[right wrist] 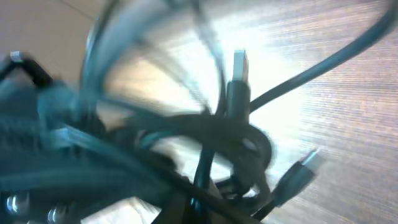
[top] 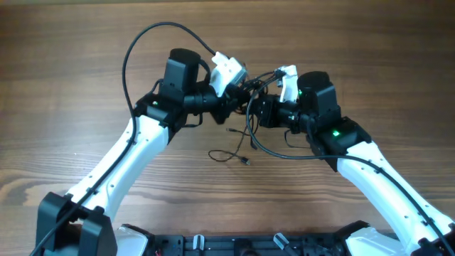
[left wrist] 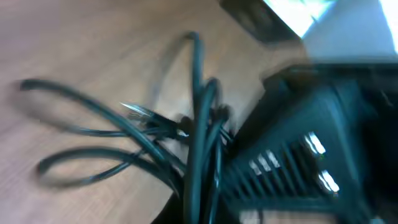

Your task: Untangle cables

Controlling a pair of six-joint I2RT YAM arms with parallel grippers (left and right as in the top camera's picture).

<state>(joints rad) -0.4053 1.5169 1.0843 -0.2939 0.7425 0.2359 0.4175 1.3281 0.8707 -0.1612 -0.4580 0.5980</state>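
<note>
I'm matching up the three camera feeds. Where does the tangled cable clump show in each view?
Overhead: cable clump at upper centre, loose ends trailing down over the table.
Left wrist: blurred, at centre, loops spreading left.
Right wrist: knot at centre, a plug standing upright above it.
Shared landmark: the wooden table, behind the cables in every view.

Wood-grain table [top: 71,71], perhaps a bright window [left wrist: 298,15] beyond

no legible text, labels or numbers
</note>
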